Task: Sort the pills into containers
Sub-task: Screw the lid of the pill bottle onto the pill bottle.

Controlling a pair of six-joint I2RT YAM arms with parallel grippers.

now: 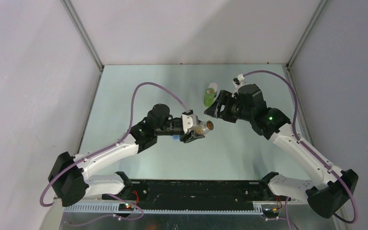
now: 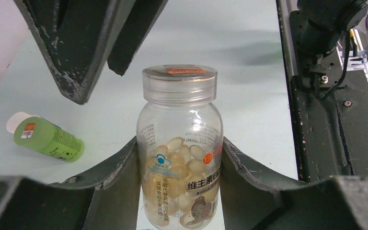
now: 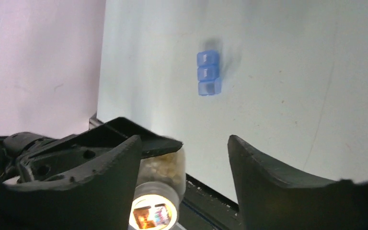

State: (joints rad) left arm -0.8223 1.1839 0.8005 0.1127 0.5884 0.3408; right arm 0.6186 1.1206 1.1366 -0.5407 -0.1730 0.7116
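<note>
My left gripper [image 1: 195,131] is shut on a clear bottle [image 2: 181,153] of pale softgel pills, holding it by the body between both fingers. Its clear cap [image 2: 179,82] is on and points toward the right arm. My right gripper [image 1: 214,109] is open just beyond that cap. In the right wrist view the cap [image 3: 153,213] sits beside the right gripper's left finger [image 3: 100,182], with a wide gap to the other finger. A green bottle [image 1: 210,96] with a white cap lies on its side on the table. A blue pill box [image 3: 208,73] with three compartments lies on the table.
The enclosure's white walls close off the table at the back and both sides. A black rail [image 1: 196,189] with the arm bases runs along the near edge. In the left wrist view the right gripper's dark fingers [image 2: 76,52] hang above the bottle and the green bottle [image 2: 45,137].
</note>
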